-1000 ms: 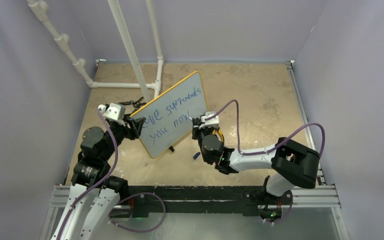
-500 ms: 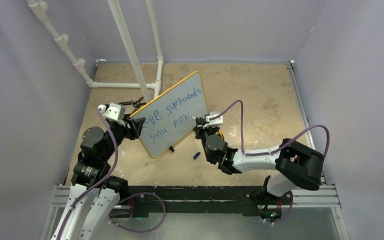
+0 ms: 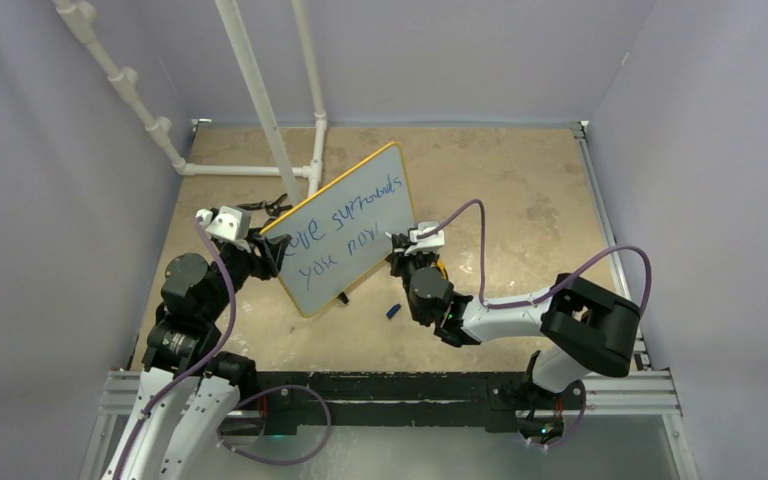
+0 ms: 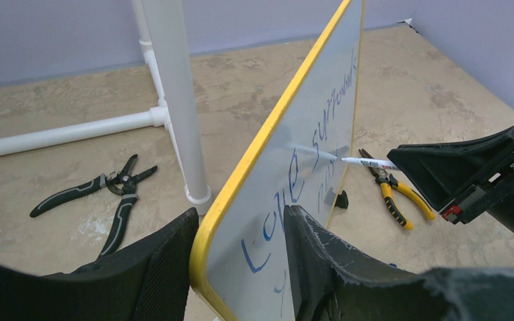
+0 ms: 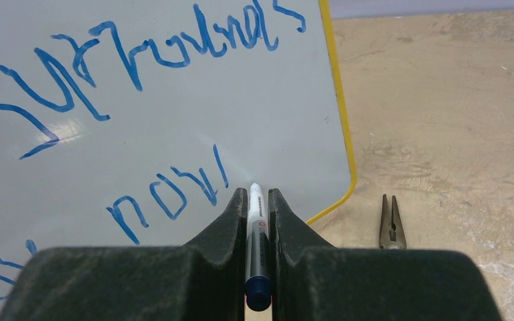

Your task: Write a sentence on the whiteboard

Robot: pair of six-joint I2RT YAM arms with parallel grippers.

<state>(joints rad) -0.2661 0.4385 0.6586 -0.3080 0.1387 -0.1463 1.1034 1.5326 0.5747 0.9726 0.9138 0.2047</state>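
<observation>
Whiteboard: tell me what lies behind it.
Behind the whiteboard lie black pliers beside a white pipe post; its back face is hidden.

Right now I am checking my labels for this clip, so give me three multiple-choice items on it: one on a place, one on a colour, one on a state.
1. Where do the black-handled pliers lie?
A. On the table by the foot of the white pipe, behind the whiteboard
B. Between the right arm's fingers
C. On the top edge of the board

2. What colour is the writing on the whiteboard?
A. Red
B. Blue
C. Green

3. What is the state of the right gripper?
A. Open and empty
B. Shut on the marker
C. Shut on the board's yellow frame

Answers:
1 A: the left wrist view shows them flat on the table beside the pipe, on the board's back side.
2 B: both lines are in blue strokes.
3 B: the right wrist view shows both fingers pressed against the marker, its tip toward the board.
</observation>
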